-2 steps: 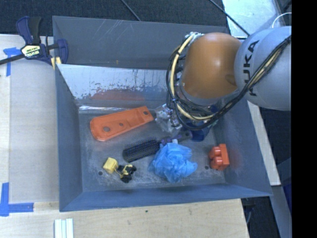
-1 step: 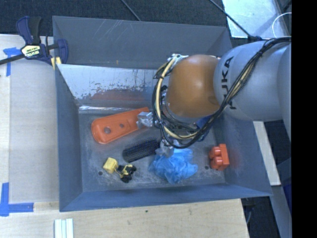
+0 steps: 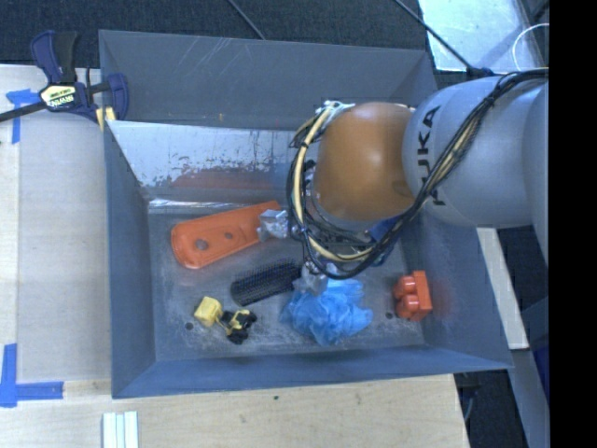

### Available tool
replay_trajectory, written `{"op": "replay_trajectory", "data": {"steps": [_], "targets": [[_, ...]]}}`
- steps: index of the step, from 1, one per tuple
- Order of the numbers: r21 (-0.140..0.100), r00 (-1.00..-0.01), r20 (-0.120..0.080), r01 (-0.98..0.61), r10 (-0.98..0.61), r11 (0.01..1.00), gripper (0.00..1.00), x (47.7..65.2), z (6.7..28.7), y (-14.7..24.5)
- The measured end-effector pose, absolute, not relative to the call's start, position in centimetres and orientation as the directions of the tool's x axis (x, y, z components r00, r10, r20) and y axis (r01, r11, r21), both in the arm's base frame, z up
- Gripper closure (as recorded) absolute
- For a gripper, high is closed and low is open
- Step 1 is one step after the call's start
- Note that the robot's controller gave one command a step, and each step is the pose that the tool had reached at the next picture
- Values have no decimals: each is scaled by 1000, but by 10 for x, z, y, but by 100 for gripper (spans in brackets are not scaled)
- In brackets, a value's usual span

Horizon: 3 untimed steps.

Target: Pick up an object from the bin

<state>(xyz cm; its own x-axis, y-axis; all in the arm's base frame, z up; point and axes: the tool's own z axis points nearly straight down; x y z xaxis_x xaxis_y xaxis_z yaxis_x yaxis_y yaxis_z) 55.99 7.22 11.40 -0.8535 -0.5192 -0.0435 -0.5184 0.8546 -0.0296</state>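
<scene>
Nearest me in the bin [image 3: 131, 278]: a yellow-and-black piece [image 3: 222, 315] at left, a crumpled blue bundle [image 3: 328, 314] at centre, a red block [image 3: 411, 294] at right. My gripper [image 3: 313, 273] hangs over the bundle's far edge, beside a black comb [image 3: 265, 283]; I cannot tell its state. Farther left lies a flat orange tool [image 3: 220, 235].

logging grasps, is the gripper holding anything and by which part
Cannot tell: the gripper, by the black brush and blue fluffy thing, is mostly hidden under the orange cover.
</scene>
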Motion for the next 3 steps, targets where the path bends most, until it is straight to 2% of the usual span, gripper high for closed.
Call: {"op": "replay_trajectory", "data": {"steps": [1,2,3], "targets": [[-39,-729,-40,-682,-683,730,100,581,230,55],[-39,-730,-40,-681,-683,731,100,581,230,55],[-44,-653,-38,-755,-756,655,100,584,200,86]]}}
